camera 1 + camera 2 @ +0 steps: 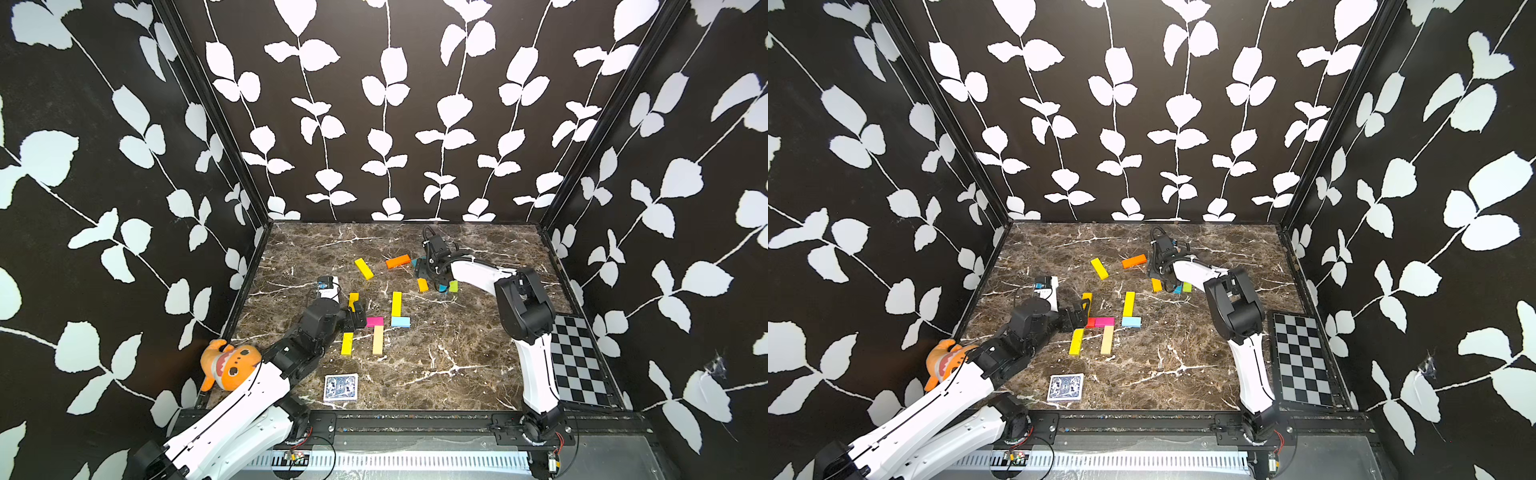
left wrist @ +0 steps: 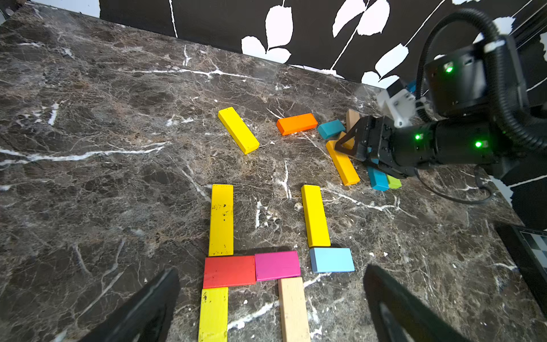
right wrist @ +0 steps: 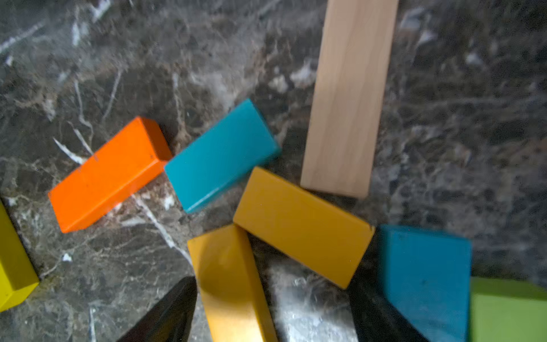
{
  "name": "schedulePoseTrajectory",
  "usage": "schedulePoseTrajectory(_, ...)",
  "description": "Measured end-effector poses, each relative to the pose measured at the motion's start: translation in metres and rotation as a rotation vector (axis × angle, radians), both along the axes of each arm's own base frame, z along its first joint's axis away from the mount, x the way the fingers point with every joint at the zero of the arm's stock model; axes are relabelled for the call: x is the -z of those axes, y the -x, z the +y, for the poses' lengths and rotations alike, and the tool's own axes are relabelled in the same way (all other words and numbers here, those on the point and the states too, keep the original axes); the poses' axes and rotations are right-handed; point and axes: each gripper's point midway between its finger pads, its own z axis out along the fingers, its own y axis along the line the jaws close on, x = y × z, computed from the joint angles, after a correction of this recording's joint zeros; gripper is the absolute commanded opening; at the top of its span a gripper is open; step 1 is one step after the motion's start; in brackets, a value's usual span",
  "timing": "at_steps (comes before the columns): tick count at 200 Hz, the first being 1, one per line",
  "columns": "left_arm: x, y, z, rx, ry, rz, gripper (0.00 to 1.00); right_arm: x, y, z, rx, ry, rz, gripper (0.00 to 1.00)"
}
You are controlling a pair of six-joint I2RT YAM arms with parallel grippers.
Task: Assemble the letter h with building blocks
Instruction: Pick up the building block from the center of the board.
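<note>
Letter h (image 2: 229, 271) laid flat left of centre, with spare bars (image 2: 238, 130) scattered beyond it

The left gripper (image 1: 356, 312) is held at its stem, fingers spread wide and empty; farther right, an amber bar (image 3: 231, 281) is straddled by the right gripper (image 2: 359, 155) — fingers parted, not clamped.

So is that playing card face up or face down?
Face down: the playing card lies flat on the table, its blue patterned back showing in both top views.
</note>
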Motion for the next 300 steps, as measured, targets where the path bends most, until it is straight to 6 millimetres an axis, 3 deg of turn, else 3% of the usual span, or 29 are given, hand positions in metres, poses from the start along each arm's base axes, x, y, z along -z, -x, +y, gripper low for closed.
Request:
schedulePoseTrajectory(33, 0.004, 0.000, -0.002, 0.008, -0.005, 0.014, 0.99, 0.000, -0.001, -0.001, 0.026, -0.011, -0.008, 0.80)
schedulePoseTrajectory(71, 0.004, -0.001, -0.003, 0.010, -0.002, 0.012, 0.99, 0.001, -0.004, -0.016, 0.093, 0.035, -0.003, 0.81)
schedulePoseTrajectory(154, 0.006, 0.000, -0.006, 0.026, 0.000, 0.024, 0.99, 0.003, -0.035, -0.022, 0.179, 0.113, -0.001, 0.81)
schedulePoseTrajectory(209, 0.006, 0.000, -0.006, 0.026, 0.001, 0.024, 0.99, 0.009, -0.033, -0.032, 0.187, 0.191, 0.027, 0.70)
schedulePoseTrajectory(270, 0.007, 0.000, -0.007, 0.028, 0.000, 0.026, 0.99, 0.012, -0.030, -0.040, 0.167, 0.229, 0.019, 0.72)
schedulePoseTrajectory(300, 0.007, 0.000, -0.007, 0.027, -0.001, 0.028, 0.99, 0.012, -0.030, -0.041, 0.159, 0.233, 0.019, 0.58)
